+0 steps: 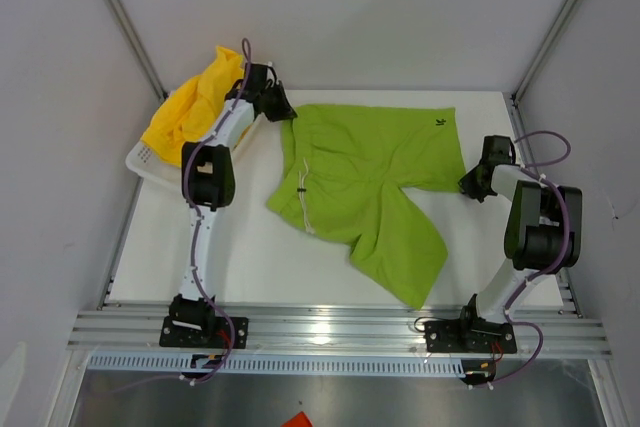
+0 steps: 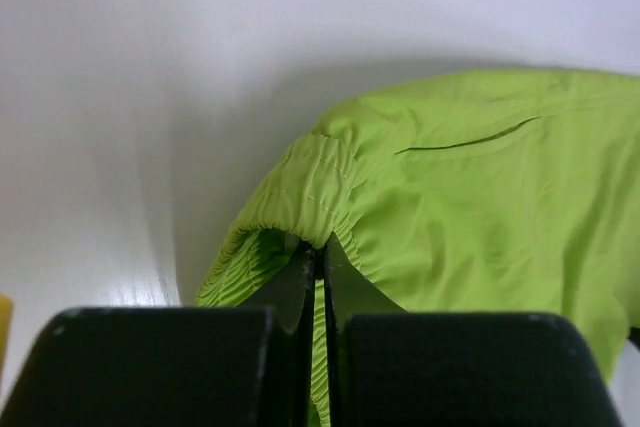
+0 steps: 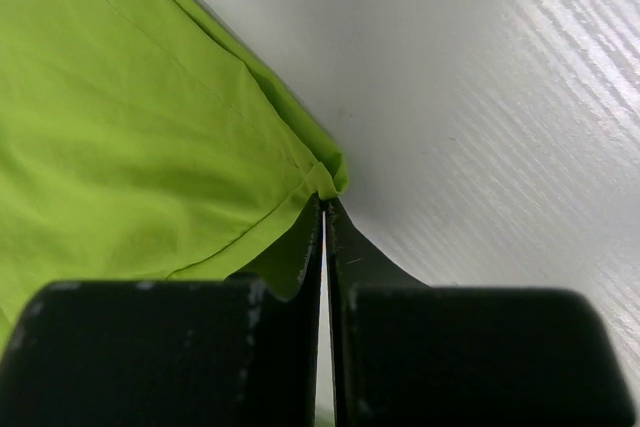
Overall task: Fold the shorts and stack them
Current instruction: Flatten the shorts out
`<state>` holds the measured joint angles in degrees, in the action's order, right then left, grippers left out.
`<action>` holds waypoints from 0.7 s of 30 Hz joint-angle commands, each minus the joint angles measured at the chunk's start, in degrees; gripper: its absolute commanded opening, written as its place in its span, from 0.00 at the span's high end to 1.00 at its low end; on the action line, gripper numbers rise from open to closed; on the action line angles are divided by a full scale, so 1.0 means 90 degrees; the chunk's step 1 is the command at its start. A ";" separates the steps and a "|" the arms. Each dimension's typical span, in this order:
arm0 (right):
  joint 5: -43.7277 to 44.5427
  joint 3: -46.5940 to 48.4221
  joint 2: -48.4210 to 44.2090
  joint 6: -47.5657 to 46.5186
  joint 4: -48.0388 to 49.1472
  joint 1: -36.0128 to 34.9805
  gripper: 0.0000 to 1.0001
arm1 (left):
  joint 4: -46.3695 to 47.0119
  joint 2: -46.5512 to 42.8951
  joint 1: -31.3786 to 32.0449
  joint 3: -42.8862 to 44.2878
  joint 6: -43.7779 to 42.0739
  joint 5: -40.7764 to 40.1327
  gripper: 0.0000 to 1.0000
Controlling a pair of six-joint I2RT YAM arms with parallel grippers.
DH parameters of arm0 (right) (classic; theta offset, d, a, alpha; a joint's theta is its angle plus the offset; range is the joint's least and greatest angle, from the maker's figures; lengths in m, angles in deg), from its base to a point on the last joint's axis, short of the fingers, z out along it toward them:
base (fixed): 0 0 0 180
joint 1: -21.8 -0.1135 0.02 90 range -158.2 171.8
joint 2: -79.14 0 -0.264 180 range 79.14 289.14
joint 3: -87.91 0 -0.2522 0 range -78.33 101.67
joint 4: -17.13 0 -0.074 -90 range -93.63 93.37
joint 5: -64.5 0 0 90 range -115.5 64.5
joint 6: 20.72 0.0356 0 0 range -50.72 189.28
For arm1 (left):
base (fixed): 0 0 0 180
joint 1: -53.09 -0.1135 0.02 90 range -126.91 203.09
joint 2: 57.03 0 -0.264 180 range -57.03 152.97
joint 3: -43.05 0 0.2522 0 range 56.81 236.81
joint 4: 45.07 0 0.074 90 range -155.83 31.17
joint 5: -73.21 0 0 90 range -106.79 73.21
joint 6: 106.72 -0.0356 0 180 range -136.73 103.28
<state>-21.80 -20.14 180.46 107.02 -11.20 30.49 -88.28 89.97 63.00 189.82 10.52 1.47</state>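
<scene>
Lime green shorts [image 1: 368, 187] lie spread on the white table [image 1: 250, 257], waistband to the left, one leg reaching toward the near edge. My left gripper [image 1: 284, 110] is shut on the elastic waistband [image 2: 315, 187] at the shorts' far left corner. At the right, my right gripper [image 1: 468, 184] is shut on the hem corner [image 3: 325, 179] of the far leg. Yellow shorts [image 1: 192, 105] sit bunched in the white basket [image 1: 143, 159] at the far left.
The left arm [image 1: 210, 172] leans over the basket's near side. Grey walls enclose the table on three sides. An aluminium rail [image 1: 340, 329] runs along the near edge, carrying both arm bases.
</scene>
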 commanded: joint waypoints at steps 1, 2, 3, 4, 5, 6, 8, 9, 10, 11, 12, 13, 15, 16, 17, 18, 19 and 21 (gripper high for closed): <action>0.0359 -0.0060 -0.0330 -0.0023 -0.0002 0.0109 1.00 | 0.0469 -0.0435 -0.0447 -0.0072 0.0527 0.0586 1.00; 0.0370 -0.0069 -0.0349 -0.0042 -0.0002 0.0109 1.00 | 0.0605 -0.0444 -0.0524 -0.0130 0.0663 0.0694 1.00; 0.0408 -0.0070 -0.0349 -0.0042 -0.0012 0.0119 1.00 | 0.0645 -0.0445 -0.0545 -0.0150 0.0722 0.0754 1.00; 0.0476 -0.0070 -0.0369 -0.0033 -0.0032 0.0119 1.00 | 0.0675 -0.0435 -0.0564 -0.0140 0.0761 0.0802 1.00; 0.0496 -0.0079 -0.0369 -0.0042 -0.0012 0.0119 1.00 | 0.0694 -0.0435 -0.0574 -0.0140 0.0820 0.0909 1.00; 0.0545 -0.0079 -0.0379 -0.0033 -0.0051 0.0119 1.00 | 0.0743 -0.0464 -0.0584 -0.0121 0.0849 0.0930 1.00; 0.0652 -0.0070 -0.0388 -0.0062 -0.0090 0.0119 1.00 | 0.0801 -0.0484 -0.0603 -0.0101 0.0957 0.0978 1.00; 0.0711 -0.0060 -0.0398 -0.0062 -0.0119 0.0119 1.00 | 0.0879 -0.0474 -0.0613 -0.0092 0.1025 0.1017 1.00; 0.0789 -0.0060 -0.0408 -0.0062 -0.0139 0.0119 1.00 | 0.0948 -0.0454 -0.0661 -0.0072 0.1200 0.1085 1.00; 0.0809 -0.0079 -0.0437 -0.0072 -0.0130 0.0119 1.00 | 0.0977 -0.0396 -0.0691 0.0121 0.1279 0.1241 1.00; 0.0828 -0.0070 -0.0457 -0.0081 -0.0139 0.0128 1.00 | 0.0958 -0.0222 -0.0720 0.0239 0.1366 0.1310 1.00; 0.0867 -0.0070 -0.0466 -0.0072 -0.0149 0.0138 1.00 | 0.0948 -0.0152 -0.0749 0.0328 0.1464 0.1369 1.00; 0.0858 -0.0070 -0.0496 -0.0081 -0.0139 0.0148 1.00 | 0.1045 -0.0064 -0.0750 0.0475 0.1523 0.1389 1.00; 0.0868 -0.0060 -0.0486 -0.0072 -0.0159 0.0148 1.00 | 0.1065 -0.0044 -0.0759 0.0456 0.1562 0.1389 1.00; 0.0887 -0.0069 -0.0505 -0.0072 -0.0168 0.0148 1.00 | 0.1046 -0.0025 -0.0769 0.0504 0.1582 0.1360 1.00; 0.0926 -0.0070 -0.0515 -0.0072 -0.0168 0.0158 1.00 | 0.1046 -0.0015 -0.0769 0.0524 0.1592 0.1350 1.00; 0.0955 -0.0079 -0.0535 -0.0062 -0.0168 0.0167 1.00 | 0.1027 -0.0015 -0.0779 0.0553 0.1592 0.1331 1.00; 0.1024 -0.0118 -0.0564 -0.0043 -0.0188 0.0187 1.00 | 0.1017 -0.0025 -0.0799 0.0543 0.1582 0.1214 1.00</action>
<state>-17.64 -20.36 177.97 107.00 -12.34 31.06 -82.03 90.02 57.69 191.61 22.83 13.50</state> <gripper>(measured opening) 0.006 0.005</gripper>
